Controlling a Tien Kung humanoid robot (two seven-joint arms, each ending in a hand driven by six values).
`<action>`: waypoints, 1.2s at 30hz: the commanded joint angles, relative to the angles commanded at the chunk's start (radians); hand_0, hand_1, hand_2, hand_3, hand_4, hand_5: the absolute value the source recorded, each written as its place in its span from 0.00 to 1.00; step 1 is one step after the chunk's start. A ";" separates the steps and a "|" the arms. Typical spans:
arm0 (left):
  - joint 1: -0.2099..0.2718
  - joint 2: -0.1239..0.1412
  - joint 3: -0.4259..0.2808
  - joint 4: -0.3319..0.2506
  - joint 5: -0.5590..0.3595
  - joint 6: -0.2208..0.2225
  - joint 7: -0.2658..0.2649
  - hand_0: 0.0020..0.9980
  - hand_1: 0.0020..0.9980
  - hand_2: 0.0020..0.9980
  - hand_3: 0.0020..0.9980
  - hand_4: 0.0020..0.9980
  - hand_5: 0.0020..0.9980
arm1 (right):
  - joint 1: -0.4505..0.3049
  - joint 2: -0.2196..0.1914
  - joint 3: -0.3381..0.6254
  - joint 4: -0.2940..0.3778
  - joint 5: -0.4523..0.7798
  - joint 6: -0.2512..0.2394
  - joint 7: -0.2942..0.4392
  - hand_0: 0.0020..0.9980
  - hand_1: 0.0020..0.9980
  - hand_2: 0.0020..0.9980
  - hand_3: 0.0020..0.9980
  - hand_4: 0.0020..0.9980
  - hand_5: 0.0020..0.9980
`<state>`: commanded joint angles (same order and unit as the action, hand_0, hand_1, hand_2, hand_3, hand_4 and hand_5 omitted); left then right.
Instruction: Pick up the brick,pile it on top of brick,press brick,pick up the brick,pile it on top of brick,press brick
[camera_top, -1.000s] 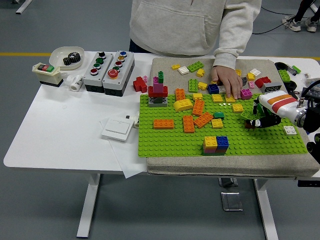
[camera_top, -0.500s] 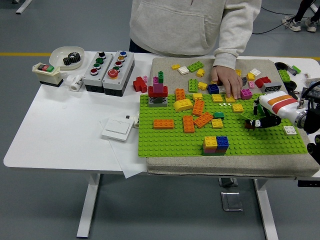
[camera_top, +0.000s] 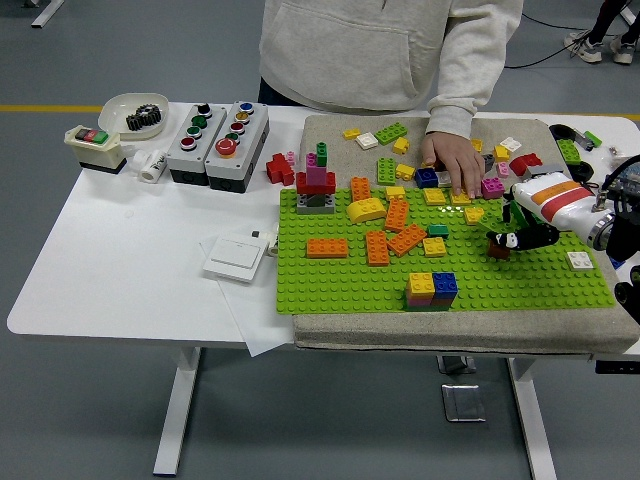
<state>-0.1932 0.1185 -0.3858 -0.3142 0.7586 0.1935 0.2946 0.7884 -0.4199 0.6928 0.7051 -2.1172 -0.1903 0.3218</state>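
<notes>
counter (camera_top: 120, 260): white; far left you have a switch box with red and green buttons (camera_top: 92, 142), a white bowl holding a black gear (camera_top: 135, 113), two grey button boxes (camera_top: 217, 131), a white wall switch (camera_top: 236, 257) near the plate's left edge.
baseplate (camera_top: 340, 285): green, studded, on a beige mat (camera_top: 330, 130).
left bricks: red-magenta stack (camera_top: 316, 184) at plate's far-left corner; orange brick (camera_top: 327, 247) just right of it, nearer you.
mid bricks: orange ones (camera_top: 391, 232) and a yellow curved piece (camera_top: 366, 209).
target stack (camera_top: 431, 289): yellow and blue bricks side by side, near front edge of plate.
person's hand (camera_top: 452, 161): resting on loose bricks at far edge.
right hand (camera_top: 508, 236): over plate's right part; dark fingers curled, you cannot tell if they grip a brick.
left hand: out of view.
</notes>
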 joint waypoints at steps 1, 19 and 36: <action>0.000 0.000 0.000 0.000 -0.001 0.000 0.000 0.69 0.74 0.74 0.60 0.69 0.66 | -0.004 -0.009 0.003 0.018 -0.009 -0.004 0.002 0.12 0.09 0.18 0.39 0.73 0.54; -0.001 0.001 -0.003 0.004 0.002 -0.001 -0.001 0.69 0.74 0.74 0.60 0.69 0.66 | -0.048 -0.186 -0.063 0.441 -0.043 -0.091 0.090 0.12 0.09 0.18 0.39 0.71 0.51; 0.000 0.001 -0.001 0.003 -0.002 -0.001 -0.001 0.69 0.74 0.74 0.60 0.69 0.66 | 0.024 -0.193 -0.200 0.481 -0.091 -0.149 0.158 0.12 0.09 0.18 0.40 0.72 0.51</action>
<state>-0.1936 0.1191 -0.3871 -0.3110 0.7562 0.1927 0.2931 0.8125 -0.6134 0.4931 1.1865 -2.2086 -0.3396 0.4794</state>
